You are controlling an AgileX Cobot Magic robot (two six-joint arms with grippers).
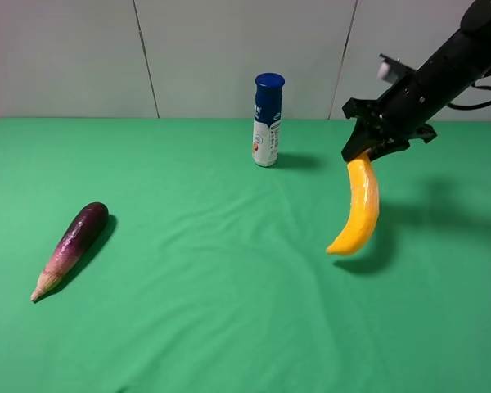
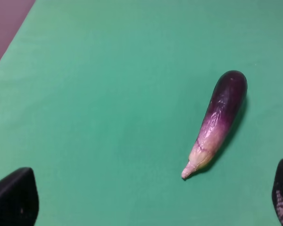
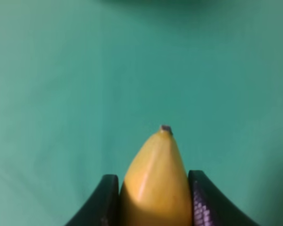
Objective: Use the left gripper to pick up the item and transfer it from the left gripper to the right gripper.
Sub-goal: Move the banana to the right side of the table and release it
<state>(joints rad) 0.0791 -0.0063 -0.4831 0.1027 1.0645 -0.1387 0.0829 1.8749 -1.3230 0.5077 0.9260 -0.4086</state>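
The yellow banana hangs in the air at the right of the exterior view, gripped at its upper end by my right gripper, well above the green cloth. In the right wrist view the banana sits between the two black fingers, tip pointing away. My left gripper is open and empty; only its two fingertips show at the edges of the left wrist view. The left arm is out of the exterior view.
A purple eggplant lies on the green tablecloth at the left; it also shows in the left wrist view. A white bottle with a blue cap stands upright at the back centre. A white wall is behind.
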